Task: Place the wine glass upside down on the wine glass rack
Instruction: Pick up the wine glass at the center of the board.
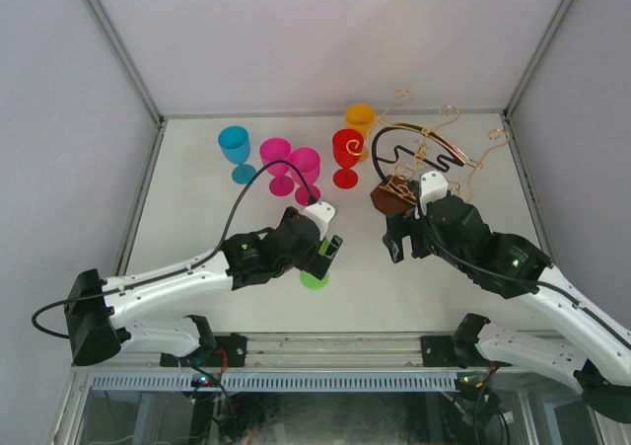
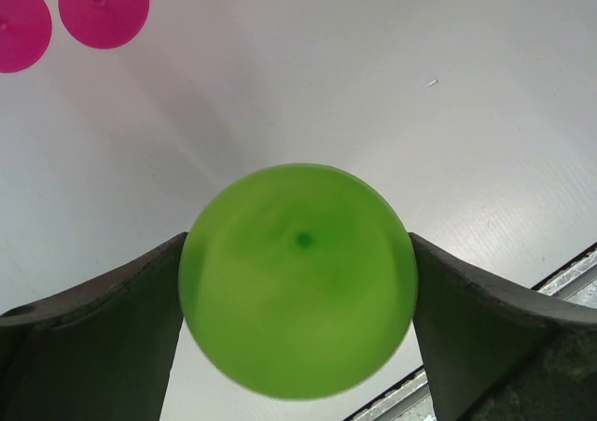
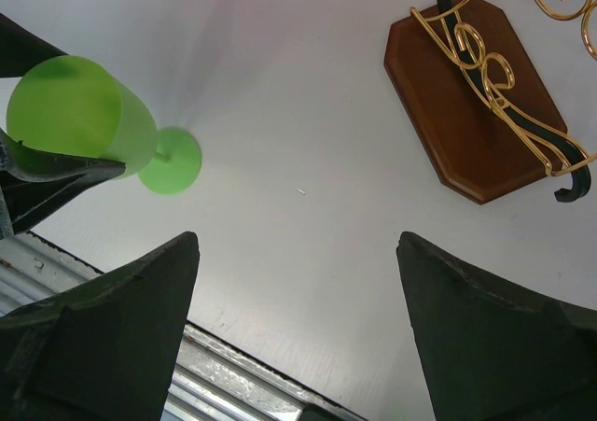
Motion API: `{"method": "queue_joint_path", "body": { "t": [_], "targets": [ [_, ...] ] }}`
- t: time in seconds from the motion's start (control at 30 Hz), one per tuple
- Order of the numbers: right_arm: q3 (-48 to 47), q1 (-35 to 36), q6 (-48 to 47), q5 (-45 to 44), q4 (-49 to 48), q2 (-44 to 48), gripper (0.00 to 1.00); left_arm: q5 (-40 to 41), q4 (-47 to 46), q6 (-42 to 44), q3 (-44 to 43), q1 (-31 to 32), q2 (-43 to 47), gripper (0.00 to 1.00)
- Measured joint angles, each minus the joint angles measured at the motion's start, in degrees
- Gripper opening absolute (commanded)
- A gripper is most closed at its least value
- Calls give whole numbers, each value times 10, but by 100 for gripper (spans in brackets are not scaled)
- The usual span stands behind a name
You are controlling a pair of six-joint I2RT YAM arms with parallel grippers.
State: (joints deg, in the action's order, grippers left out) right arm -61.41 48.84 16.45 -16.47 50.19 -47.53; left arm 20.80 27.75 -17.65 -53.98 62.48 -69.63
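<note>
Green plastic wine glass [image 3: 79, 113] is stood upright on the desk [image 3: 308, 113], bowl flanked by the left tool [image 1: 328, 253], pinch unconfirmable; right tool [image 3: 297, 244] is spread, empty; grasping is judged in hand; inversion onto the gold wire rack [image 3: 485, 76] is needed.

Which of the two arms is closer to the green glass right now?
Left. The left gripper has a finger on each side of the green glass. The right gripper hangs open, well apart from it and nearer the rack.
</note>
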Motion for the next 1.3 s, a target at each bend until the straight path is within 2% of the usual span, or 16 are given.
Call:
{"method": "queue_joint_path", "body": {
  "t": [0.3,0.47,0.77,1.07,1.3],
  "targets": [
    [8,0,0,1,-3,0,88,0,-8,-3,10,1,0,100],
    [8,0,0,3,-3,0,87,0,-9,-4,11,1,0,90],
    [8,0,8,13,-5,0,86,16,0,-12,18,1,24,88],
    [9,1,78,55,-38,-9,83,57,-14,-13,56,1,211,88],
    [44,18,161,77,-130,-14,81,76,-45,-14,106,1,350,89]
  ]
}}
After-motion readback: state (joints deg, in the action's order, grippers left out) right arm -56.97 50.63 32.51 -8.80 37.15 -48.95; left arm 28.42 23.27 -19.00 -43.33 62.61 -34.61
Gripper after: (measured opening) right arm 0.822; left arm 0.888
